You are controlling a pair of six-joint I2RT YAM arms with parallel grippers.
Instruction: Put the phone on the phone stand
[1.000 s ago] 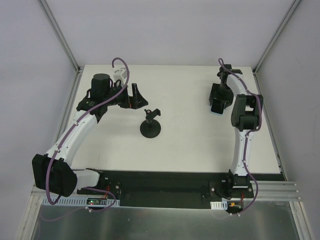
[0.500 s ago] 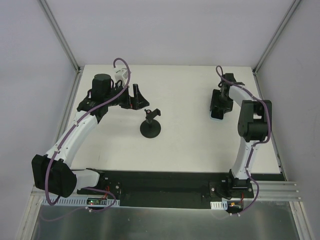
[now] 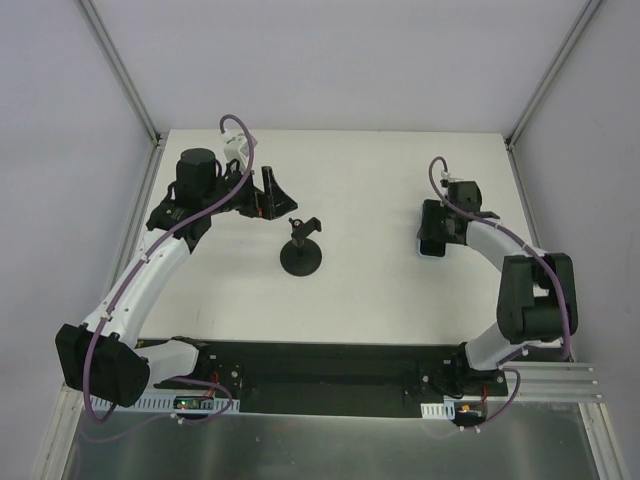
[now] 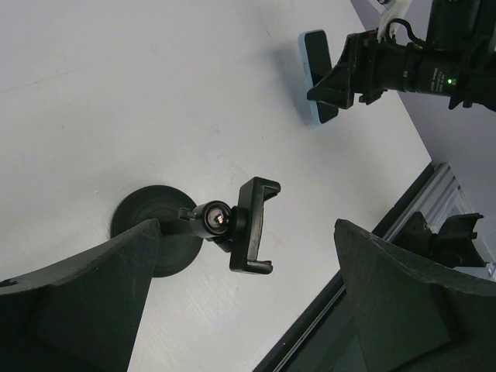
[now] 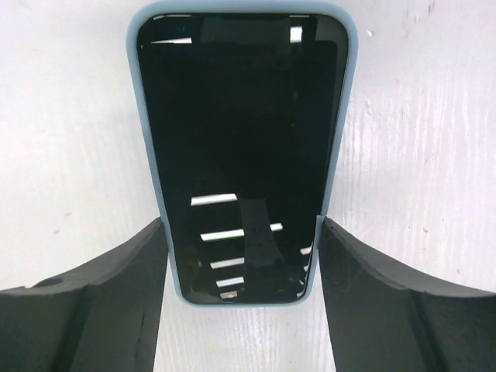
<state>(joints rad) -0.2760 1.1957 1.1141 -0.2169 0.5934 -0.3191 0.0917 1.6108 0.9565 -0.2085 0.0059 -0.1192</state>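
While the phone [image 5: 242,147] is clamped by its long edges between the fingers of the right gripper [image 5: 242,232], it is kept over the table [image 3: 380,300], well apart from the upright phone stand [image 3: 301,250], at its 3 o'clock. The left gripper [image 3: 268,190] is spread wide, holding nothing, at the stand's 11 o'clock.

L arm [image 3: 150,270] stretched fwd, L fingers [image 4: 77,294] wide apart; R arm [image 3: 497,240] bent, R fingers [image 5: 85,294] gripping phone [image 5: 242,116].
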